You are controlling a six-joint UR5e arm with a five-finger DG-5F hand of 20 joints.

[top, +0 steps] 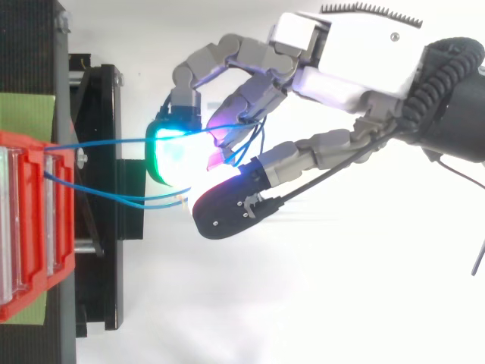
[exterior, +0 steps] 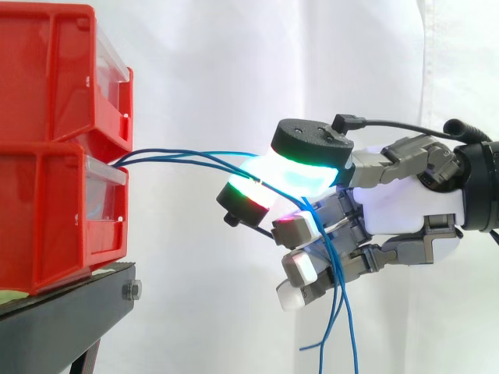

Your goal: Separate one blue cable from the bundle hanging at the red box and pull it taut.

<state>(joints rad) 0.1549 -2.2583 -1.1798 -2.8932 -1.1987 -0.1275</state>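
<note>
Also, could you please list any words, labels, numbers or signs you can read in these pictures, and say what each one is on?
None: no readable text appears on the red bins, the black stand, the hand or the blue cables.

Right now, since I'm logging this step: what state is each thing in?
hand, shut on the blue cables.
blue cables, gently bowed between the red bins and the hand, not taut; loose ends hanging below the hand.
red bins, stacked upright on the black stand.
</note>
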